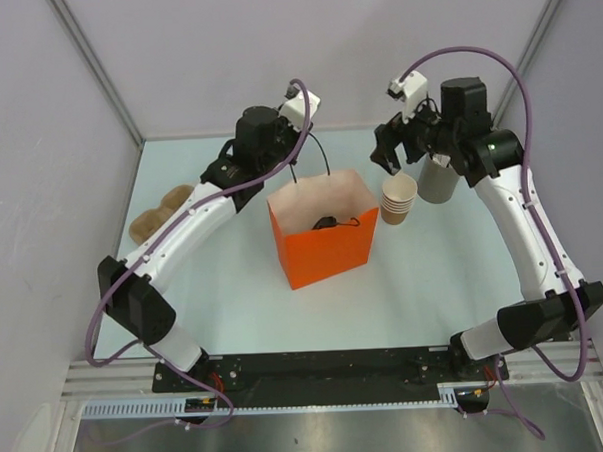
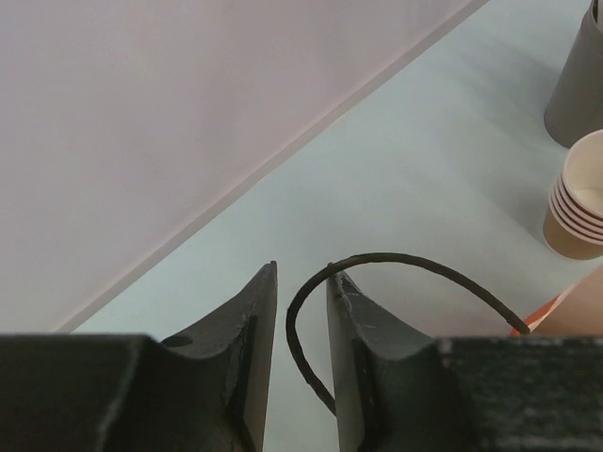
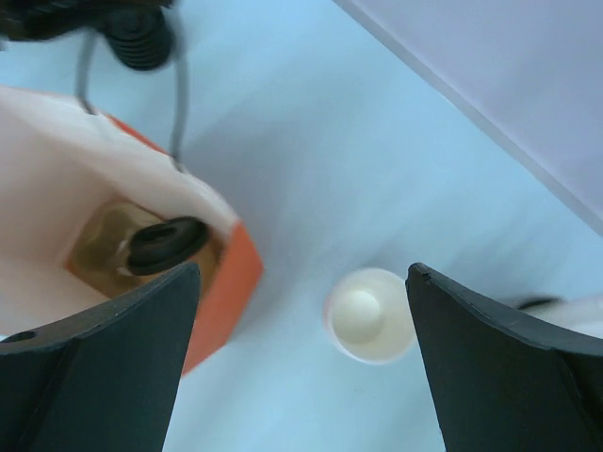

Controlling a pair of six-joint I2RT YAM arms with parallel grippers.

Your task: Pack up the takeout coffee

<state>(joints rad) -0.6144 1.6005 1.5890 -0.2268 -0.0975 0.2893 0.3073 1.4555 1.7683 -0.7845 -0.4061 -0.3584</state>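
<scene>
Narrow gap in left gripper point(image 2: 301, 271). A black cord handle point(image 2: 391, 255) loops round one finger (seems hooked, not pinched). A tan cup stack point(image 2: 577, 202) sits at right.

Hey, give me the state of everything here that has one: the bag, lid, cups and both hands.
Orange bag: upright, top open.
Black lid: inside the bag.
Cup stack: upright, nested, outside the bag.
Left hand: slightly open, bag handle looped over one finger.
Right hand: wide open, empty.
</scene>
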